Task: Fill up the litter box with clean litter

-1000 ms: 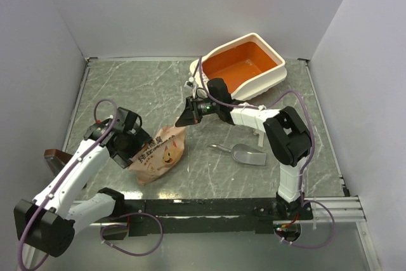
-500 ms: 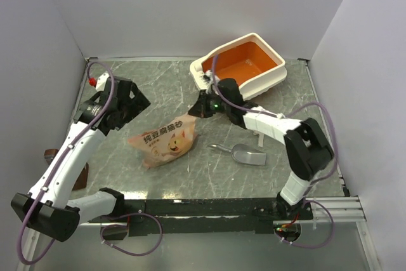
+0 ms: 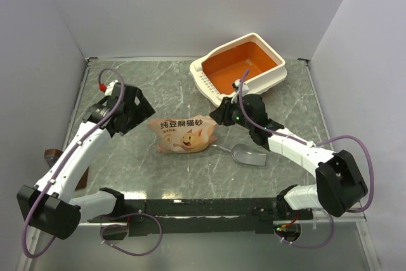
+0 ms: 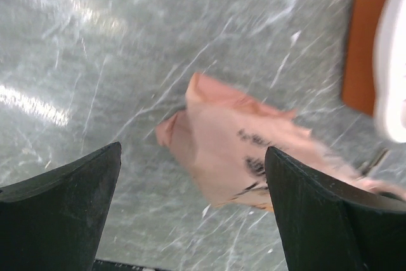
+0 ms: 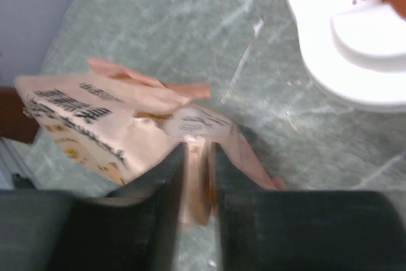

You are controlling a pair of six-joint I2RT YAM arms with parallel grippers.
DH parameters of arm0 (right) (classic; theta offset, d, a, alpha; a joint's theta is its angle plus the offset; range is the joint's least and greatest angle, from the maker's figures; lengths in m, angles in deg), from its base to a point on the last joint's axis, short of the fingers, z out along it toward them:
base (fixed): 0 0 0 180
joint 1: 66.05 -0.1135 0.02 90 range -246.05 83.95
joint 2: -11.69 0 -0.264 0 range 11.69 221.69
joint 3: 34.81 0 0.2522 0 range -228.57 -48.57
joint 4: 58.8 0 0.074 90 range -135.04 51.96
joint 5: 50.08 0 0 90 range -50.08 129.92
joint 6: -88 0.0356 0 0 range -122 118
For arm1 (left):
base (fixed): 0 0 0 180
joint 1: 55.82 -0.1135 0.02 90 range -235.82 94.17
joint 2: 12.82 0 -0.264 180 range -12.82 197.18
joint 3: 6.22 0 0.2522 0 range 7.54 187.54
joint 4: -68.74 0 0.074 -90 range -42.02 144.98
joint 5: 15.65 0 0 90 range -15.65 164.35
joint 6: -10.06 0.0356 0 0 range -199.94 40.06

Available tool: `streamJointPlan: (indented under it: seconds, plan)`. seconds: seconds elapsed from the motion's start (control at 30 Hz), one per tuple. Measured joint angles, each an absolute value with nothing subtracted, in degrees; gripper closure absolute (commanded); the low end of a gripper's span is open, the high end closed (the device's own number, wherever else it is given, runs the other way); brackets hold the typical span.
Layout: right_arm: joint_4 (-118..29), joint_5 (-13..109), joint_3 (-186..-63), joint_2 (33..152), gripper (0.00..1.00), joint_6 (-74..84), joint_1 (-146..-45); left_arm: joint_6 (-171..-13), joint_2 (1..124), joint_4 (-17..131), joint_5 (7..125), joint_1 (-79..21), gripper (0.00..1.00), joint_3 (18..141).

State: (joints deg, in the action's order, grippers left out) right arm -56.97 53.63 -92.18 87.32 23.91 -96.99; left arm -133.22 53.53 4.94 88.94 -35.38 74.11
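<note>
On the table (image 3: 127,80) the bag (image 3: 187,134) stands upright, its fold between the right gripper's (image 5: 197,150) barely parted jaws; whether they pinch it I cannot tell. A slack hold could drop it on lifting, spilling litter short of the litter box (image 3: 209,84), which sits behind, orange floor bare. No litter shows. The left gripper (image 3: 136,109) gapes wide, empty.

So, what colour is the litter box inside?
The litter box is orange inside, cream-white outside; the top external view shows it best.

litter box (image 3: 269,80): orange inside, cream rim | bag (image 3: 185,135): pink-orange, printed | table (image 3: 152,80): grey marbled
</note>
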Motion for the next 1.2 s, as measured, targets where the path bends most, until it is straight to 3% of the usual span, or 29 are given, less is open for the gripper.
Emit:
streamJointPlan:
  seconds: [0.03,0.1,0.2,1.03,1.13,1.2]
  plan:
    - [-57.82,53.63,-92.14,87.15,0.42,23.89,-96.95,-133.30,53.53,5.07,88.48,-35.40,0.01,73.15]
    - [-59.55,53.74,-92.14,86.87,0.36,24.09,-96.90,-133.65,53.51,5.75,87.02,-35.38,0.01,70.50]
    - [-61.34,54.20,-91.99,86.41,0.34,23.94,-96.90,-133.87,53.51,7.58,85.01,-35.38,0.01,67.35]
    - [-61.27,57.26,-89.37,79.50,0.39,23.89,-97.01,-136.63,61.29,26.73,71.09,-38.24,0.01,62.68]
    - [-61.21,57.37,-89.30,79.22,0.40,23.91,-97.03,-136.69,61.35,28.28,69.60,-38.31,0.05,62.04]
    - [-61.08,57.37,-89.23,78.93,0.41,23.91,-97.03,-136.65,61.46,29.27,69.05,-38.39,0.14,61.65]
